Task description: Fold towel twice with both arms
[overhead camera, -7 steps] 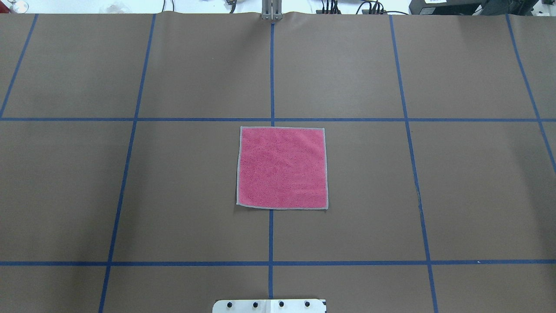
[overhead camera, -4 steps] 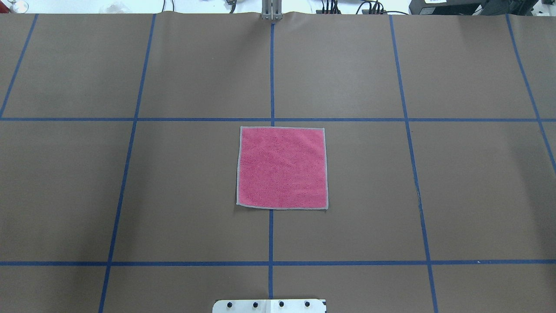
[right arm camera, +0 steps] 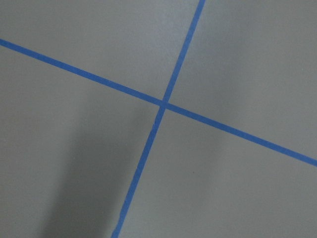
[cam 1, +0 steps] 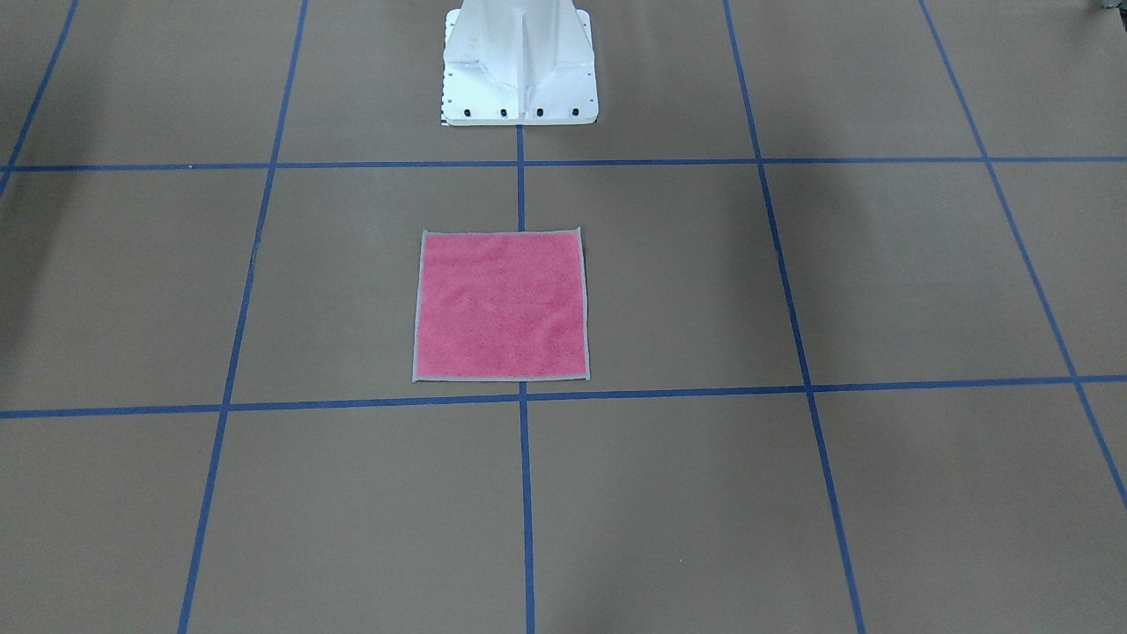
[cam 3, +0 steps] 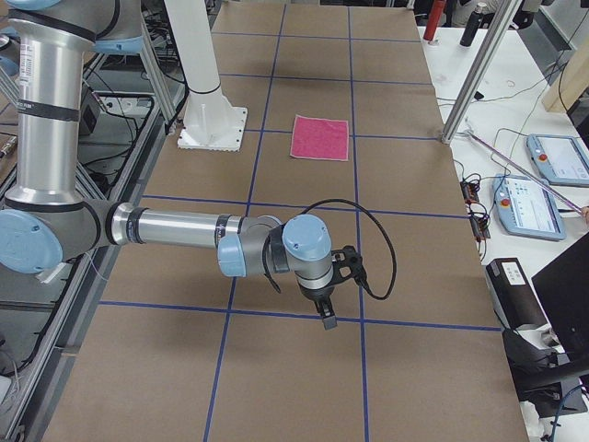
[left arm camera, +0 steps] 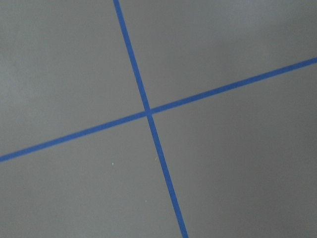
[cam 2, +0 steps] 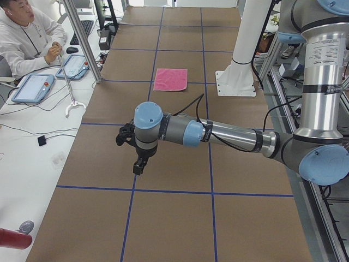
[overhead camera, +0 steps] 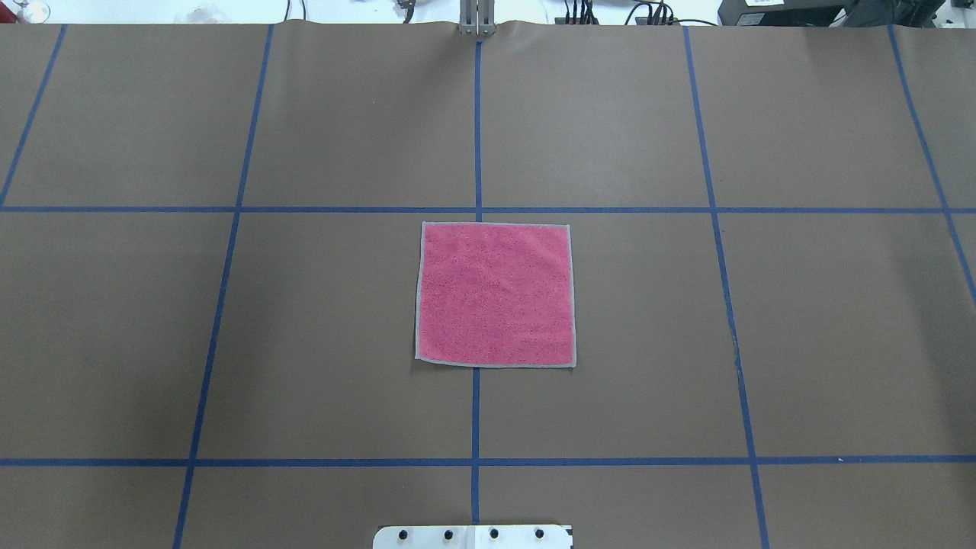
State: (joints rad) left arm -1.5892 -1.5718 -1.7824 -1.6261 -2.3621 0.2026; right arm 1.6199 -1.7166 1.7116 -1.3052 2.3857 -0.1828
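The towel (overhead camera: 496,293) lies flat and unfolded, pink face up, with light grey edging, at the table's middle just in front of the pedestal; it also shows in the front-facing view (cam 1: 502,306) and both side views (cam 2: 170,79) (cam 3: 320,137). Both arms are far from it, out over the table's ends. My left gripper (cam 2: 140,164) hangs above the brown mat and shows only in the exterior left view, so I cannot tell whether it is open or shut. My right gripper (cam 3: 327,315) shows only in the exterior right view, so I cannot tell its state either. Both wrist views show only mat and blue tape lines.
The white bolted pedestal (cam 1: 519,62) stands behind the towel. Blue tape lines (overhead camera: 476,412) grid the brown mat. An operator (cam 2: 27,38) sits at a side desk with tablets (cam 2: 32,87). A metal post (cam 3: 474,74) stands past the table's far edge.
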